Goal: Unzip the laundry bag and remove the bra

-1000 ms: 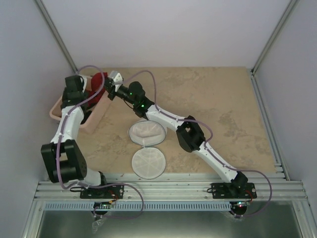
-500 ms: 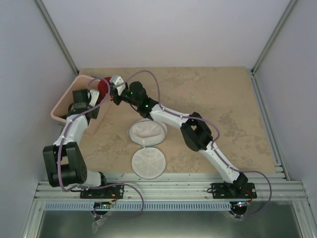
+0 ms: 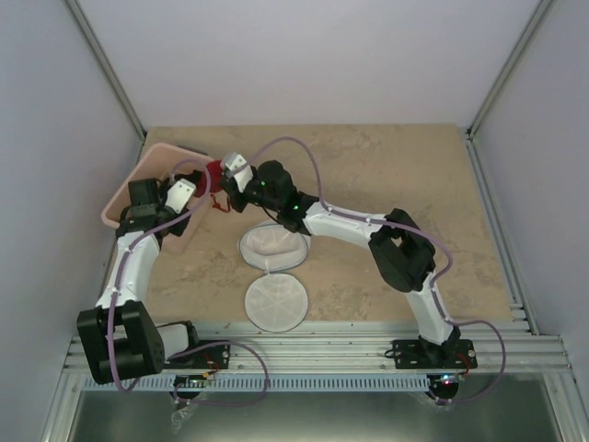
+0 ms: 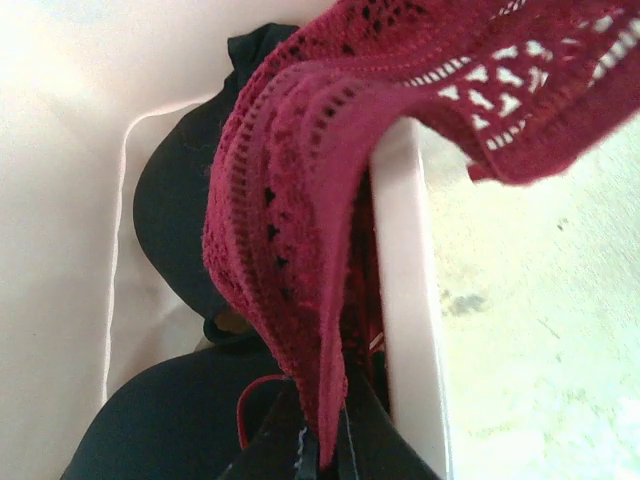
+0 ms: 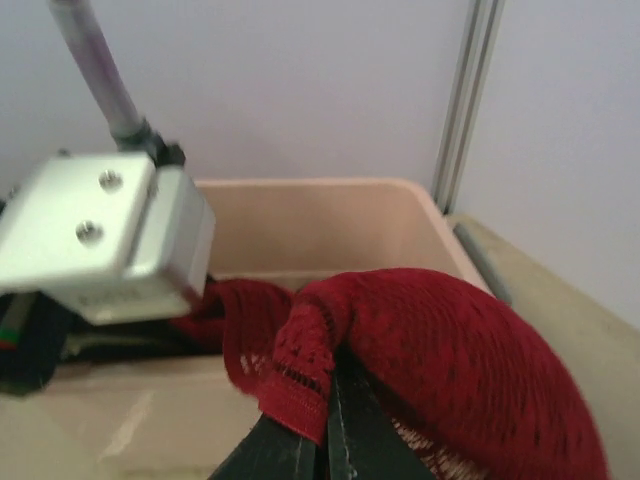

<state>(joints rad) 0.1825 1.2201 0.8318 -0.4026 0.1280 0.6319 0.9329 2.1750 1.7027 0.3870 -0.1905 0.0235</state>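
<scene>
bra (image 5: pixel 450 350): dark red lace | bin (image 5: pixel 330 220): pale pink | laundry bag (image 3: pixel 271 247): white mesh | table (image 3: pixel 414 175): mottled beige

The overhead view is evenly, softly lit and sharp; the desk (image 3: pixel 386 184) carries only faint shadows under the arms. The left wrist view is overexposed: the bin (image 4: pixel 405 300) wall and the desk to its right glare almost white, while the black fabric (image 4: pixel 170 210) sinks into darkness. In the right wrist view the bra (image 5: pixel 450 340) and the metal block (image 5: pixel 100 235) look slightly blurred.
</scene>
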